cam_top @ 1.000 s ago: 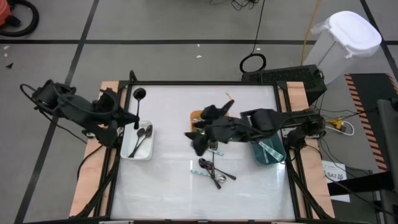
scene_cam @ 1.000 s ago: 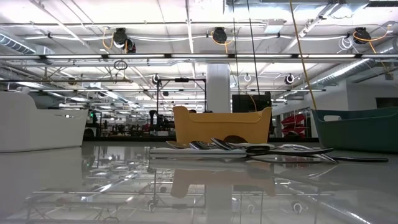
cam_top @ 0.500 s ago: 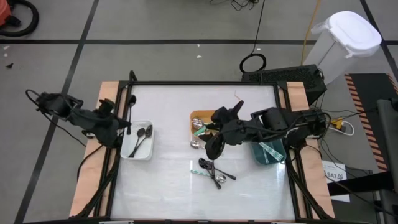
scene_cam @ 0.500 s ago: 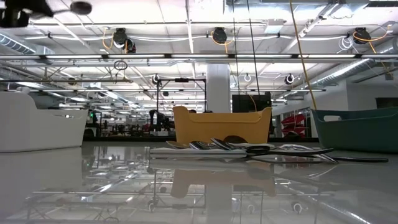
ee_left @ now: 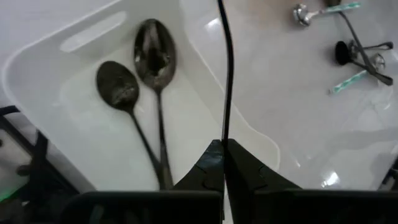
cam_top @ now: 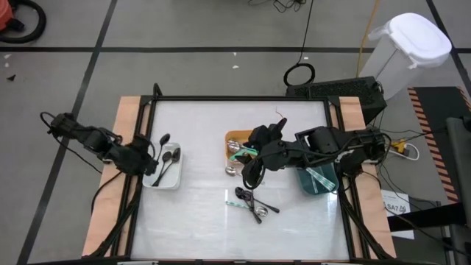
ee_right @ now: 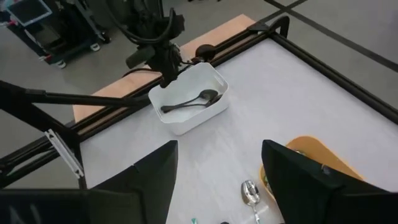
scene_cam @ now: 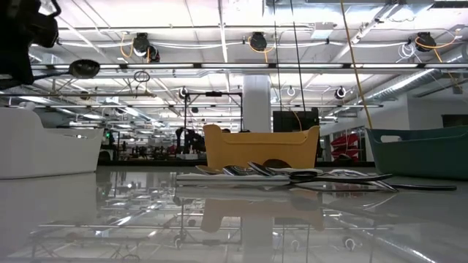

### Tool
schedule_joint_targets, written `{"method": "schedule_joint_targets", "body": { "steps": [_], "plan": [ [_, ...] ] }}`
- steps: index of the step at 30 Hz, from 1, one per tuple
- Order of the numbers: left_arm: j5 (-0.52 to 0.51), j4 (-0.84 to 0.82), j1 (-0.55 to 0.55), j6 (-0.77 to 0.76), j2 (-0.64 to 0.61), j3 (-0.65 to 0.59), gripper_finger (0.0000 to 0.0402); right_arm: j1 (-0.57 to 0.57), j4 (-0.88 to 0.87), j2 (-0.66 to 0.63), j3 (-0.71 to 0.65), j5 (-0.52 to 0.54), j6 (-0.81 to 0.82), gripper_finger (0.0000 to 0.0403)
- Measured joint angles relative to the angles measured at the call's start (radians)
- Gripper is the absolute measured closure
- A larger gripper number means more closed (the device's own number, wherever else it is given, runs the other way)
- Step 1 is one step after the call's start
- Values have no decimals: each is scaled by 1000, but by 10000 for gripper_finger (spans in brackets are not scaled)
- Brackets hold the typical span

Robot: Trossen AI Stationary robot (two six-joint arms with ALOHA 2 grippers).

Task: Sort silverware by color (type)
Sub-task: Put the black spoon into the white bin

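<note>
A black spoon [cam_top: 160,146] is pinched by its thin handle in the fully closed jaws of the left gripper [ee_left: 222,163], above the white bin [ee_left: 74,56] where two black spoons [ee_left: 140,81] lie. The right gripper [cam_top: 250,175], jaws spread wide and empty, is held above the loose silverware [cam_top: 252,202] mid-surface.

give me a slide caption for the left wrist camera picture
Left tool shut on a black spoon above the white bin.
</note>
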Motion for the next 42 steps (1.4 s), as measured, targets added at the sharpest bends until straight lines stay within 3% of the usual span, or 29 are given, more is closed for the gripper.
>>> {"method": "schedule_joint_targets", "body": {
  "steps": [15, 20, 24, 34, 37, 42],
  "plan": [
    [1, 91, 2, -49, 145, 7, 401, 8, -97, 19, 0, -11, 121, 177],
    [98, 132, 1, -53, 238, -47, 401, 16, -96, 17, 0, -12, 143, 177],
    [160, 215, -3, -100, 247, -121, 401, 35, -95, 18, 0, -11, 150, 177],
    [126, 224, -4, -155, 255, -125, 400, 84, -96, 20, 0, 19, 188, 177],
    [115, 223, -3, -165, 277, -125, 386, 85, -96, 23, 0, 18, 188, 177],
    [113, 223, -3, -165, 322, -125, 321, 84, -88, 31, 0, 19, 191, 177]
  ]
}}
